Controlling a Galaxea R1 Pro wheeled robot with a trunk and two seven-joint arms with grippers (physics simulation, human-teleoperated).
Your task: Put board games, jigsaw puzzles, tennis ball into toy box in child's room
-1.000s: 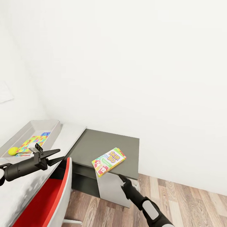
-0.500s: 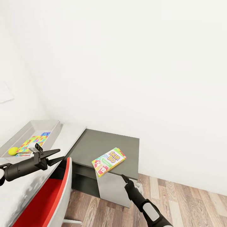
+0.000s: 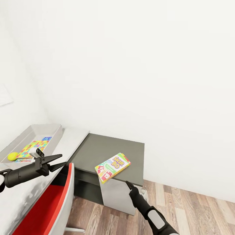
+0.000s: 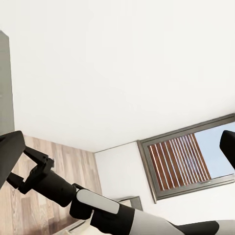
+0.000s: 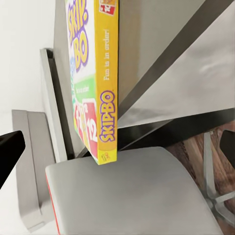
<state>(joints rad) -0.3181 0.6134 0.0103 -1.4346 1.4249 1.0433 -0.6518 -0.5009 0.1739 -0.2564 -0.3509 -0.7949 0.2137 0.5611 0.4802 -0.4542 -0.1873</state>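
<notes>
A yellow Skip-Bo board game (image 3: 112, 167) lies on the dark grey cabinet (image 3: 107, 150), one corner hanging over the front edge. My right gripper (image 3: 128, 184) hovers just below and in front of that corner, open and empty. In the right wrist view the Skip-Bo box (image 5: 93, 88) stands ahead of the right gripper (image 5: 120, 144), apart from both fingers. My left gripper (image 3: 60, 160) is open and empty above the white table (image 3: 70, 140). The grey toy box (image 3: 56, 135) at the left holds a colourful jigsaw puzzle (image 3: 34, 147) and the tennis ball (image 3: 13, 156).
A red and white chair (image 3: 49, 205) stands tucked against the table, below my left arm. White walls close in behind the table and cabinet. Wooden floor (image 3: 195, 209) lies open at the right. The left wrist view looks across at my right arm (image 4: 93, 203) and a shuttered window (image 4: 181, 164).
My right gripper has barely moved at the cabinet's front edge. The left arm and the Skip-Bo box have stayed put.
</notes>
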